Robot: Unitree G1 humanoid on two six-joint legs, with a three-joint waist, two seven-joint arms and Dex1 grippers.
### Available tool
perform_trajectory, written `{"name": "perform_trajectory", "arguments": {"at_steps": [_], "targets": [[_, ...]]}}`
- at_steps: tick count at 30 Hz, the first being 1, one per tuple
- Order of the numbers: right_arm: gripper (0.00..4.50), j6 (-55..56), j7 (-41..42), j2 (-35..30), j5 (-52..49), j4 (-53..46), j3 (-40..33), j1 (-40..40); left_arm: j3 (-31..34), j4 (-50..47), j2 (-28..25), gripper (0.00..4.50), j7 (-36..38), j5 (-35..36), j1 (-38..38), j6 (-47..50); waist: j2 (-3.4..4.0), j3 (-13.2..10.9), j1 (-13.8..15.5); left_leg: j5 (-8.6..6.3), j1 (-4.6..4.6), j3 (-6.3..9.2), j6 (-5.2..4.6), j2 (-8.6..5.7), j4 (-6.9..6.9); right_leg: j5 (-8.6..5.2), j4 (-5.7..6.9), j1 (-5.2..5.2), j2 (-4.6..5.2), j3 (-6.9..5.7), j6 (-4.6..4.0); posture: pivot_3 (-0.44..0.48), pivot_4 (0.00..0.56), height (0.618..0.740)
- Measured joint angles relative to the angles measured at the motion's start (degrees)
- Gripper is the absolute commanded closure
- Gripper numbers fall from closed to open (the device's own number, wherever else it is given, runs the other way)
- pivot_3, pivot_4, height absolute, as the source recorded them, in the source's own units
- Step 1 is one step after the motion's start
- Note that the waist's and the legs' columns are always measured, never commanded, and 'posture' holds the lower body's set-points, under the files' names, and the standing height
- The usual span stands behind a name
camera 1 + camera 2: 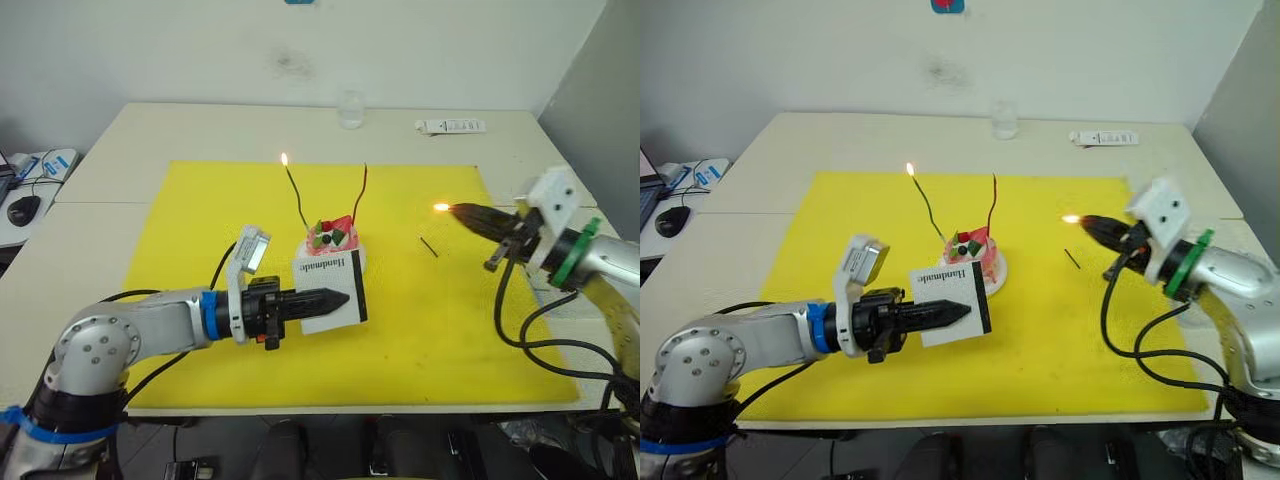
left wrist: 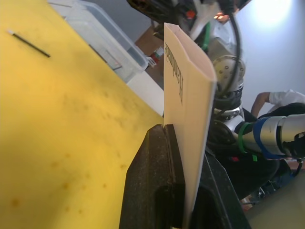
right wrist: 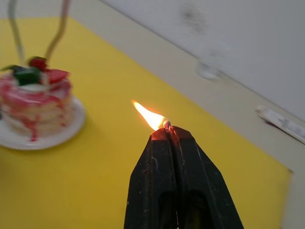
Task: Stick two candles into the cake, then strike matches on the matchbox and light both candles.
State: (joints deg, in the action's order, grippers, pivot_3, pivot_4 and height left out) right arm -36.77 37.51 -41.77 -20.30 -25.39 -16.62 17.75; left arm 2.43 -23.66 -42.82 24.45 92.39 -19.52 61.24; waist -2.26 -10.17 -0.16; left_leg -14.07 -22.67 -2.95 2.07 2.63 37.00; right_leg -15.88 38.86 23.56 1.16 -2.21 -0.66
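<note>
Now the cake (image 1: 333,243) holds two tall candles (image 1: 297,197), both sticking up. The left gripper (image 1: 335,298) pinches the matchbox (image 1: 330,290) standing on edge, and the right gripper (image 1: 462,212) squeezes a burning match (image 3: 167,125) pointing toward the cake.

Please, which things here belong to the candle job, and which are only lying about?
Job: cake, two candles, green lit and red unlit, matchbox in left hand, burning match in right hand, spare match.
Lying about: glass, long white box, mouse.
</note>
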Motion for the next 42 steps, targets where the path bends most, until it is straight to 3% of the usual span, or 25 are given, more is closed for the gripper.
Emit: {"name": "perform_trajectory", "arguments": {"at_steps": [4,12,24,29,38,42], "targets": [[4.45,3.2,-6.7,-0.5,6.5,6.3,-2.3,-2.5,-0.6,0.7,0.5,4.5,0.6,-1.3,-0.2,0.6,0.0,0.0,0.1,0.0,0.0,-0.04,0.01,-0.02,0.01,0.0,0.0,-0.01,0.0,0.02,0.0,0.0,0.15,0.74],[4.45,-1.2,-16.4,-0.6,12.0,19.1,-3.1,0.1,-0.5,-0.1,2.3,4.5,0.2,-2.2,-1.8,0.5,0.01,0.0,0.0,0.04,0.05,-0.12,0.07,0.01,-0.01,0.0,0.02,-0.01,-0.03,0.1,0.01,0.0,0.15,0.74],[4.45,-9.8,-21.4,0.6,12.3,20.6,-4.6,0.4,-0.3,-3.0,2.1,4.5,-0.8,-1.7,0.7,0.3,0.02,0.0,0.0,0.04,0.05,-0.14,0.07,-0.01,0.01,-0.01,0.03,-0.02,-0.01,0.11,0.03,0.0,0.15,0.74],[3.22,-9.9,-21.3,0.6,12.2,21.3,-4.6,0.4,-0.3,-3.0,2.1,4.5,-1.2,-1.4,0.7,0.0,0.02,0.0,0.0,0.04,0.05,-0.14,0.07,-0.01,0.01,-0.01,0.03,-0.02,-0.01,0.12,0.03,0.0,0.15,0.74],[0.03,-9.8,-21.5,0.9,12.2,21.0,-4.7,0.3,-0.3,-3.0,1.8,4.5,-1.2,-1.0,1.1,-0.1,0.02,0.0,0.0,0.05,0.05,-0.14,0.08,-0.01,0.01,-0.01,0.03,-0.02,-0.01,0.12,0.03,0.0,0.15,0.74],[0.03,-9.1,-21.2,1.5,12.3,17.0,-4.5,-0.7,-0.3,-3.0,1.5,4.5,-1.2,-1.0,1.2,-0.1,0.03,0.0,0.0,0.05,0.05,-0.12,0.08,0.0,0.0,-0.01,0.03,-0.02,-0.02,0.11,0.03,0.0,0.15,0.74]]}}
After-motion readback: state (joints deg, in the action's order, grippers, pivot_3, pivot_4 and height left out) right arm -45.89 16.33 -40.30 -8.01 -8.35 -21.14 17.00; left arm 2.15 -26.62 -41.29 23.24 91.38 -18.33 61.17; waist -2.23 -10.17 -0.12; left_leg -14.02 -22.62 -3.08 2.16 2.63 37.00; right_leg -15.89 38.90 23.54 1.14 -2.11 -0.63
